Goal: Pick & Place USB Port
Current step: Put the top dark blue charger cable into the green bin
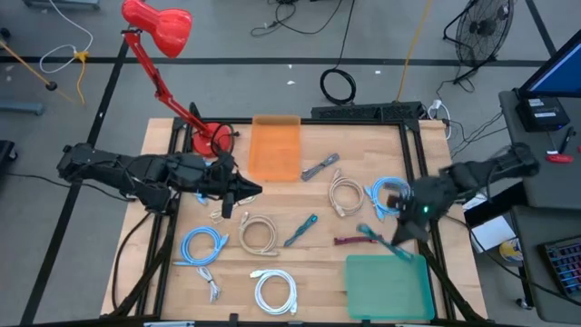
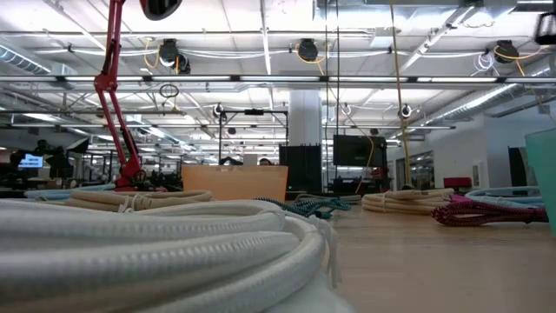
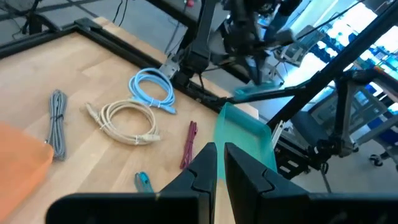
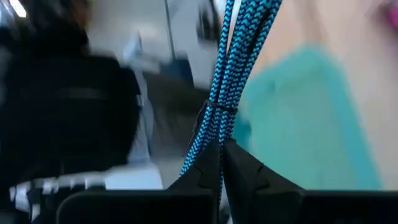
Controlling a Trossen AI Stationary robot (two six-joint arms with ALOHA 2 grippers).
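the right gripper (image 1: 399, 247) hangs over the green rectangular plastic tray (image 1: 388, 287) at the tabletop's front right corner, its jaws clamped on a bundled blue-and-black braided usb cable (image 4: 227, 87). in the right wrist view the cable runs straight out from between the dark fingers (image 4: 205, 171), tied with a band just past the tips, with the green tray behind it. from above the cable shows as a teal streak over the tray's back edge.

the left gripper (image 1: 252, 190) sits above the wood near the tabletop's left side, just in front of the orange rectangular plastic tray (image 1: 275, 147) at the back edge, jaws nearly together with nothing between them.

loose on the tabletop: a grey bundled cable (image 1: 320, 167) beside the orange tray, a beige coiled cable (image 1: 345, 195) and a light blue coiled cable (image 1: 385, 194) toward the right edge, a maroon bundled cable (image 1: 349, 241) just by the green tray, a white coiled cable (image 1: 275, 291) at the front edge. a red desk lamp (image 1: 163, 27) stands at the back left corner.
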